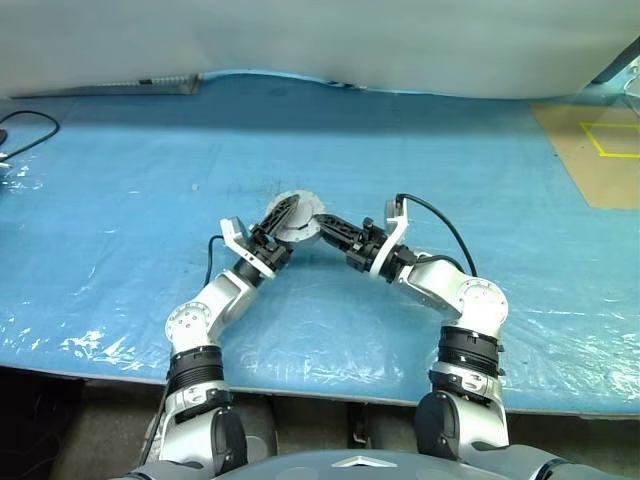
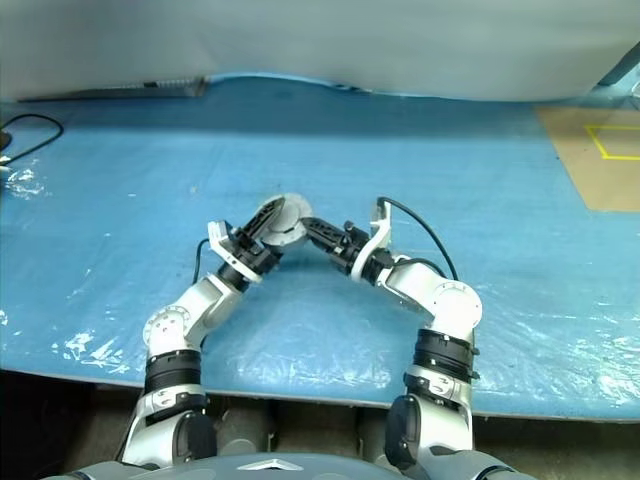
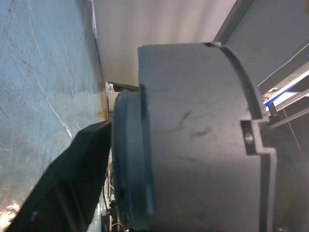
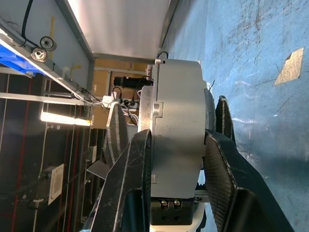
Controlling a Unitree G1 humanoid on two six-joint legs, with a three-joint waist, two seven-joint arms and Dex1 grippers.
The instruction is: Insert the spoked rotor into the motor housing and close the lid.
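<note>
I hold the motor housing (image 1: 302,226), a short round silver-grey drum, in the air over the middle of the table. My right gripper (image 1: 318,222) is shut on it from the right. In the right wrist view its two black fingers (image 4: 140,164) press on both flat faces of the housing (image 4: 176,121). My left gripper (image 1: 289,209) reaches in from the left and stands open astride the same drum. One black finger (image 3: 72,174) lies beside a darker stepped lip on the housing (image 3: 193,135). The spoked rotor is hidden. I cannot tell the lid apart from the housing.
A blue plastic sheet (image 1: 120,200) covers the table. A black cable (image 1: 30,130) loops at the far left. A brown board with yellow tape (image 1: 600,150) lies at the far right. A pale wall (image 1: 320,40) closes the back, and the table's front edge (image 1: 320,390) runs just ahead of me.
</note>
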